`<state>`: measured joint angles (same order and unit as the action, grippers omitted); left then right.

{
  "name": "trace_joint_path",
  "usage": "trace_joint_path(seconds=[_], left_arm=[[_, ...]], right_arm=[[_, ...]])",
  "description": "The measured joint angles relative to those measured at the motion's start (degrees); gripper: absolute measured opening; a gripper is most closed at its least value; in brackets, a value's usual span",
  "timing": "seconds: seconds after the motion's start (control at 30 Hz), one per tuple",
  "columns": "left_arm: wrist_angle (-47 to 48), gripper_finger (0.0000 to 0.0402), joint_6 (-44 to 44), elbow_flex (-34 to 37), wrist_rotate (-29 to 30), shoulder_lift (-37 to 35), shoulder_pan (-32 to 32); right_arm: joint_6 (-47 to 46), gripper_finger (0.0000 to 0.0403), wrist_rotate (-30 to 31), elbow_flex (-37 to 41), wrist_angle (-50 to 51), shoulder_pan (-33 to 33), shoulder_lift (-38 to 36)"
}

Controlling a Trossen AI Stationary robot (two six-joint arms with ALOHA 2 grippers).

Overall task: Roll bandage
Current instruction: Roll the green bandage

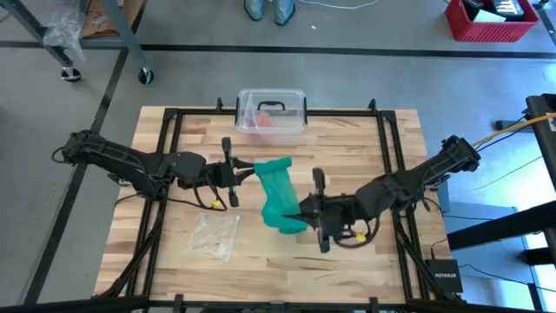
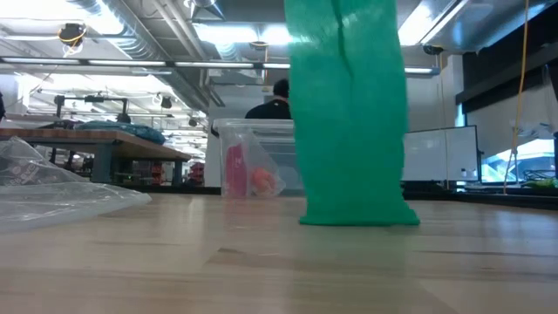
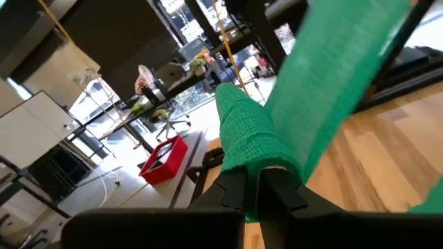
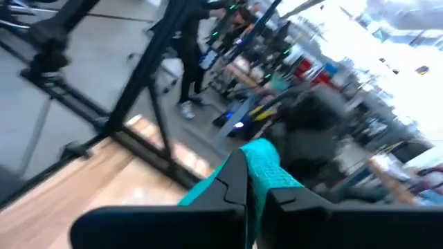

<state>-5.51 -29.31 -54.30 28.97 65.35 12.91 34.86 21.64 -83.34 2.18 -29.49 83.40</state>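
High view: the bandage (image 1: pixel 279 195) is strung between the two arms above the middle of the bench (image 1: pixel 347 261), its long axis running from the left gripper (image 1: pixel 246 171) at the upper end, down and toward the right gripper (image 1: pixel 306 217). Both arms have hold of the strip, so neither is nearer than the other. A clear plastic box (image 1: pixel 271 112) stands at the far edge, and a thin wrapper (image 1: pixel 216 234) lies near the left arm.

Low view: the bandage (image 2: pixel 350 113) hangs as a broad green curtain, and its bottom edge touches the bench (image 2: pixel 279 262). The box (image 2: pixel 255 157) is behind it, the wrapper (image 2: pixel 61 187) off to one side. A person is partly hidden behind the cloth.

Left wrist view: the jaws are closed on the rolled-up end of the bandage (image 3: pixel 252 138), and the strip stretches away taut from them.

Right wrist view: the jaws pinch the strip partway along, closed on the cloth. Rolling likely calls for winding along that slanted axis.
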Motion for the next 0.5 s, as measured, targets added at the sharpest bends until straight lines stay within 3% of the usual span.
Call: trace_joint_path(seconds=[0.23, 0.5], left_arm=[[-0.5, 0.001, -5.0, -0.1, -0.1, 4.2, 0.1], [-0.6, 0.001, -9.3, -0.2, -5.6, 5.2, 0.8]], right_arm=[[3.8, 0.0003, 6.4, -8.1, 0.6, 4.0, 0.0], [2.2, 0.0002, 4.6, -13.8, 5.7, 14.9, 0.1]])
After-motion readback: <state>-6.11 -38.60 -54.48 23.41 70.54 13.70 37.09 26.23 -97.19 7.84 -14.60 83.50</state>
